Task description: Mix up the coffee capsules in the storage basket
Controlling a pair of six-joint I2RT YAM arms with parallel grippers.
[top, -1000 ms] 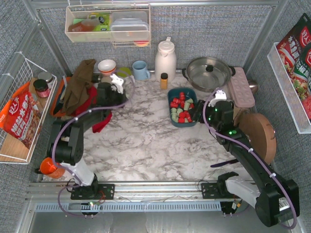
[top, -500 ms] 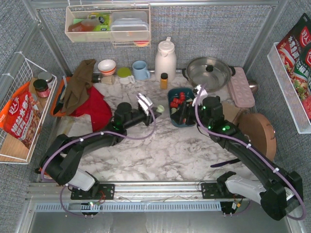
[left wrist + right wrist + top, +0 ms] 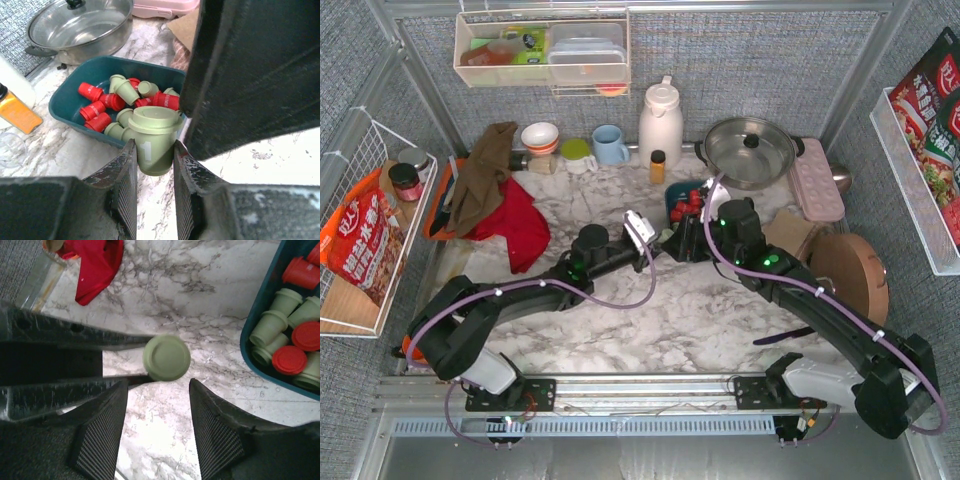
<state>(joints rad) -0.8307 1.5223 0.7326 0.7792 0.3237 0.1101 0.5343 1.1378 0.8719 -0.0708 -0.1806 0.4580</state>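
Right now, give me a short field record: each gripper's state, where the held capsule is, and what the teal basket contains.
left gripper: shut on a pale green tapered coffee capsule, pinched by its sides
capsule position: over the marble table, beside the dark teal plastic storage basket, not in it
right gripper: open, straddling that capsule without contact
basket contents: red and pale green capsules, jumbled together

Your tabletop [image 3: 620, 300] is glossy and marble-patterned. The dark teal rectangular plastic bin [image 3: 65, 102] is smooth and faintly shiny; its red plastic capsules [image 3: 97, 120] and the pale mint-green plastic capsule [image 3: 152, 142] look matt. The round steel pot [image 3: 90, 47] gleams under a glass lid [image 3: 75, 25]. The crumpled red cloth [image 3: 97, 265] is soft. Black finger pads [image 3: 100, 440] on your right gripper [image 3: 157, 385] are finely gridded.
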